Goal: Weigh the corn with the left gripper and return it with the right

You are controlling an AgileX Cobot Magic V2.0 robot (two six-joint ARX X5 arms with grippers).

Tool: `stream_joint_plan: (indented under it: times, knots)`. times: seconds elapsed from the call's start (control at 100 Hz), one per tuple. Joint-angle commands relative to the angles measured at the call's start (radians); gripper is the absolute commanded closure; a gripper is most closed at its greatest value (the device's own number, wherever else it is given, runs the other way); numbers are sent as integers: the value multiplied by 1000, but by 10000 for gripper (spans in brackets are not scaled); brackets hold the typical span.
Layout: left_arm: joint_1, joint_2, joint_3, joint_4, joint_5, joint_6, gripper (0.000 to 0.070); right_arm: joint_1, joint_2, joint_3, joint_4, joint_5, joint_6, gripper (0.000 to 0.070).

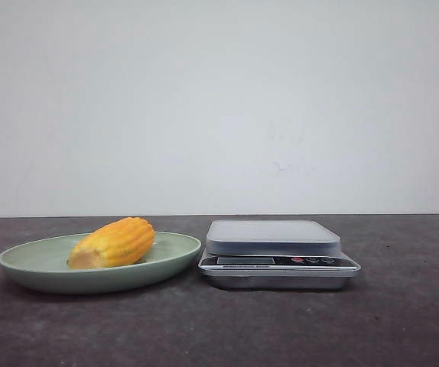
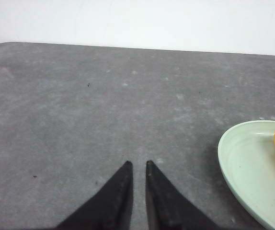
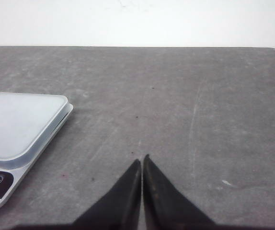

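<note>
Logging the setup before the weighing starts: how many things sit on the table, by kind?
Corn: 1, lying on the plate
Plate, pale green: 1
Kitchen scale, nothing on its platform: 1
Total: 3

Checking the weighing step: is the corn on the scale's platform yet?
No, the corn lies in the green plate, and the scale beside it is bare.
</note>
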Motion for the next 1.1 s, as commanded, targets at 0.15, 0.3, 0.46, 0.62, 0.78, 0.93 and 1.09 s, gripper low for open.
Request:
stream_joint_plan:
  times: [0.15, 0.3, 0.46, 0.62, 0.78, 0.93, 1.09]
  knots:
    - [2, -1, -18, -4, 1, -5, 700, 1, -1, -2, 11, 0, -8, 700]
    - [2, -1, -18, -4, 1, -5, 700, 1, -1, -2, 11, 0, -8, 700]
    - [2, -1, -18, -4, 1, -5, 700, 1, -1, -2, 11, 0, -8, 700]
    - [2, -1, -18, -4, 1, -5, 700, 1, -1, -2, 11, 0, -8, 700]
    - [2, -1, -18, -4, 1, -5, 700, 1, -1, -2, 11, 0, -8, 700]
    - [2, -1, -18, -3, 1, -5, 700, 1, -1, -2, 13, 5, -8, 700]
    - [2, -1, -18, -3, 2, -6, 700, 5, -1, -2, 69, -35, 2, 700]
